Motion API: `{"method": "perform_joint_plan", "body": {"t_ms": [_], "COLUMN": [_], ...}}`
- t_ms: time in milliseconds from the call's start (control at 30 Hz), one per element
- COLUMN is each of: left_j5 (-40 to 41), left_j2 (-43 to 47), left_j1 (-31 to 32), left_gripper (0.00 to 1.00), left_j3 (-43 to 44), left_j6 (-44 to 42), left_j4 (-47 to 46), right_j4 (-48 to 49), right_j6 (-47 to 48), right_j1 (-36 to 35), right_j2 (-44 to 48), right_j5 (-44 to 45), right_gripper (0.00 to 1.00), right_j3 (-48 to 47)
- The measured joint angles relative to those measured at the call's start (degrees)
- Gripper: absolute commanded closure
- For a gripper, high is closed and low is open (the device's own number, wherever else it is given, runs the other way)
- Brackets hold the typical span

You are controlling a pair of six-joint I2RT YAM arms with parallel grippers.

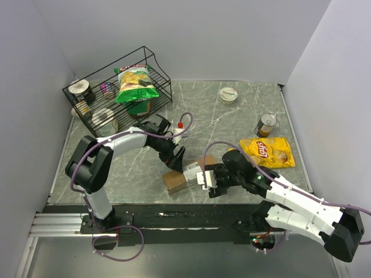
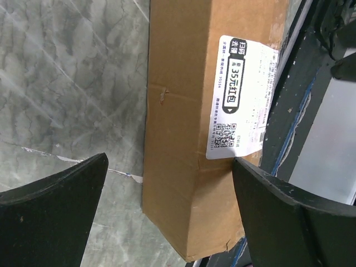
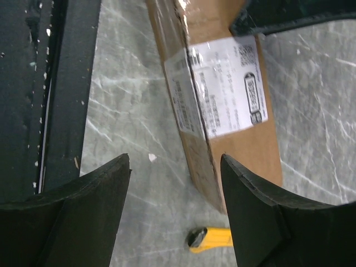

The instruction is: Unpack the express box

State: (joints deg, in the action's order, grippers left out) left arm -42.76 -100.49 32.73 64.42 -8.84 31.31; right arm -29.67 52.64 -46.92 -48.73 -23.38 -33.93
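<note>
The express box (image 1: pixel 177 179) is a long brown carton with a white label (image 1: pixel 194 172), lying near the table's front edge. My left gripper (image 1: pixel 174 157) is open and hovers over the box's left part. In the left wrist view its jaws (image 2: pixel 169 158) straddle the box (image 2: pixel 183 111), with the right finger (image 2: pixel 289 222) close to the labelled edge. My right gripper (image 1: pixel 208 184) is open at the box's right end. In the right wrist view it (image 3: pixel 175 158) is over bare table beside the box (image 3: pixel 250 144), and its right finger (image 3: pixel 267 222) overlaps the box's corner.
A small yellow tool with a dark tip (image 3: pixel 214 239) lies by the box's end. A yellow chip bag (image 1: pixel 266 152), a can (image 1: pixel 266 124) and a white round tin (image 1: pixel 229 94) are on the right. A wire basket (image 1: pixel 156 63) holding a green chip bag (image 1: pixel 136 84) stands back left.
</note>
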Motion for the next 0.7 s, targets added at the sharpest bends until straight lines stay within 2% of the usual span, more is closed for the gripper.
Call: {"method": "perform_joint_plan", "body": {"t_ms": [333, 700], "left_j5": [0.8, -0.3], "left_j2": [-0.9, -2.4], "left_j1": [0.6, 0.8], "left_gripper": [0.04, 0.09], "left_j3": [0.5, 1.6], "left_j6": [0.7, 1.1], "left_j4": [0.4, 1.2], "right_j4": [6.4, 8.0], "right_j6": [-0.6, -0.5], "right_j1": [-4.1, -6.1], "right_j2": [-3.8, -6.1], "right_j5": [1.6, 1.8], "right_gripper": [0.31, 0.33], "right_j3": [1.5, 2.4]}}
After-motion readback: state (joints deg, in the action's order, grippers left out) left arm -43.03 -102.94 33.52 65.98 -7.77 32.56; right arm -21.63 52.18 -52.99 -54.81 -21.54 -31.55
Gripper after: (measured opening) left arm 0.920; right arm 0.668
